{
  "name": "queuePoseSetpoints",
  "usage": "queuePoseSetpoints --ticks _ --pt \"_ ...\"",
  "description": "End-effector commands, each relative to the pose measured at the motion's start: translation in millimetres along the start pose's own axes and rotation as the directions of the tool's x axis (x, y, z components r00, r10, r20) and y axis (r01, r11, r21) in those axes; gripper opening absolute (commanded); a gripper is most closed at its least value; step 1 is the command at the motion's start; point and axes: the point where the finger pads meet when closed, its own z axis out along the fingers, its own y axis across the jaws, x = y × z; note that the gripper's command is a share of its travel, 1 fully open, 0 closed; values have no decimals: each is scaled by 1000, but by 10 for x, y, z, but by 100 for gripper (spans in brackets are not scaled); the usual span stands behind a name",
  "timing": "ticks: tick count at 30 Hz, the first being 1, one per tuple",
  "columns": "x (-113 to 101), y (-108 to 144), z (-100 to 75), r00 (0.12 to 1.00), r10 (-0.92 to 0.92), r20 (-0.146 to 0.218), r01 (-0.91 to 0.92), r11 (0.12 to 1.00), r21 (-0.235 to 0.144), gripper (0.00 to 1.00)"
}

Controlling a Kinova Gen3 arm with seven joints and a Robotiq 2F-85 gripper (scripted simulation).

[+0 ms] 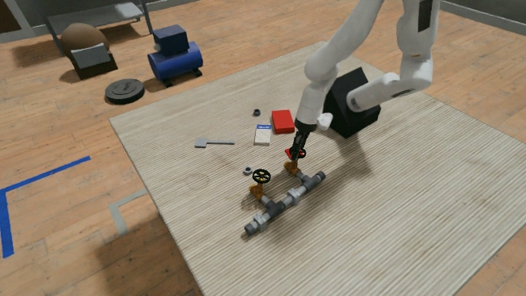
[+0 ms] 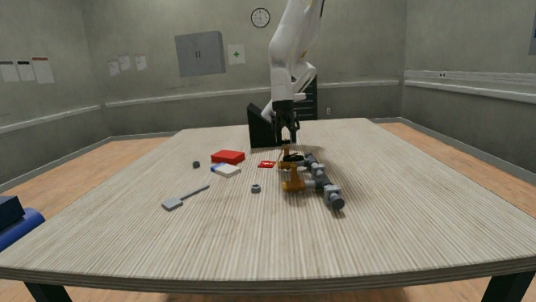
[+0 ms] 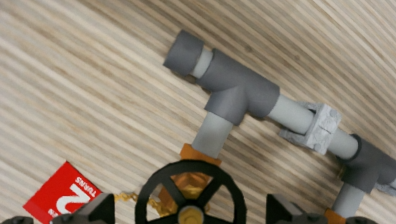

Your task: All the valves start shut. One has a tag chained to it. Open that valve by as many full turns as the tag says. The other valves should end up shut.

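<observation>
A grey pipe manifold [image 1: 295,194] [image 2: 319,175] [image 3: 240,95] lies on the table and carries two brass valves with black handwheels. A red tag [image 3: 62,192] [image 2: 265,164] [image 1: 287,151] reading "2 TURNS" hangs by a gold chain from the valve nearer the arm base. My gripper [image 1: 298,152] [image 2: 286,139] [image 3: 190,215] is open and points straight down over that valve's handwheel [image 3: 190,192], with one finger on each side of it. The fingers hold nothing. The other valve's handwheel [image 1: 261,177] [image 2: 295,158] stands free further along the pipe.
A red box [image 1: 283,121] [image 2: 228,157], a white box with a blue end [image 1: 262,134] [image 2: 225,169], a hex nut [image 1: 247,168] [image 2: 255,188], a dark ring [image 1: 257,112] [image 2: 196,164] and a grey flat tool [image 1: 211,142] [image 2: 183,198] lie left of the valves. The black arm base [image 1: 350,115] [image 2: 258,131] stands behind.
</observation>
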Motion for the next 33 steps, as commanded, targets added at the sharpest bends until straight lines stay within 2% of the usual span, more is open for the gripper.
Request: queuePoseSetpoints --ticks 1,9,28,33 --pt "-4 2 -5 985 172 -2 -172 985 10 100" --pt "-4 2 -5 918 396 1 -396 918 10 100" --pt "-6 5 -22 895 445 1 -445 895 10 100" --pt "-11 13 -76 896 444 0 -444 896 8 100"
